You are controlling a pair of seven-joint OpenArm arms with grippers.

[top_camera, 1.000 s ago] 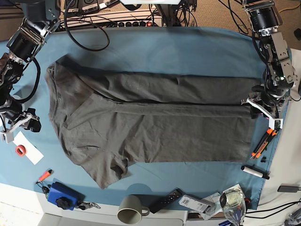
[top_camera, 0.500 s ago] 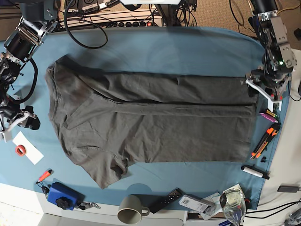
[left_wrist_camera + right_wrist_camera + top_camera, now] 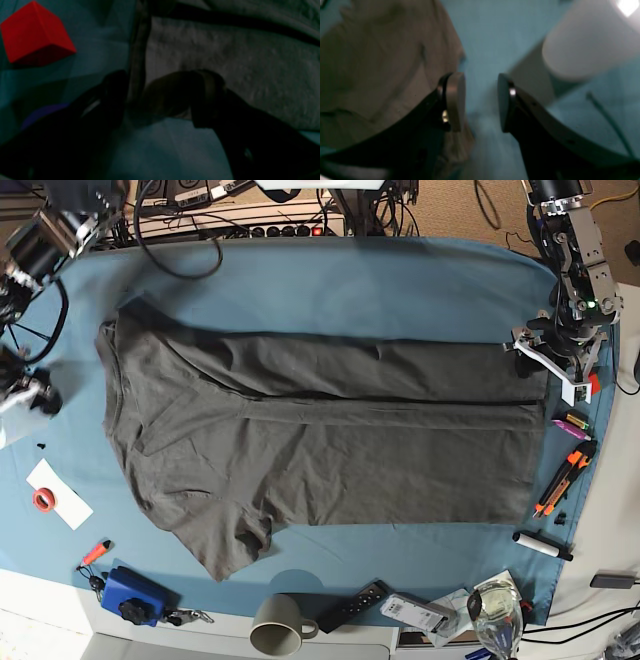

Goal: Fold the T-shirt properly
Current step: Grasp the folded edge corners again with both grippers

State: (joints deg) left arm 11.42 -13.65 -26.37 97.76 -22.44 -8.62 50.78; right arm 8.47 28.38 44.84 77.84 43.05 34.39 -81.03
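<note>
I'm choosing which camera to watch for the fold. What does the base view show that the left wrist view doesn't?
Only the base view shows the whole T-shirt spread out, one long edge folded in, a sleeve sticking out, the right gripper off to the side, and a mug. The left wrist view shows the open left gripper astride the shirt's hem, and a red block. Both show the shirt on the blue cloth.

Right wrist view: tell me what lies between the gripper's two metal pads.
Nothing is gripped: the right gripper stands open, and only bare blue-teal table cloth shows in the gap. The dark charcoal-grey T-shirt lies off to one side, behind one finger.
</note>
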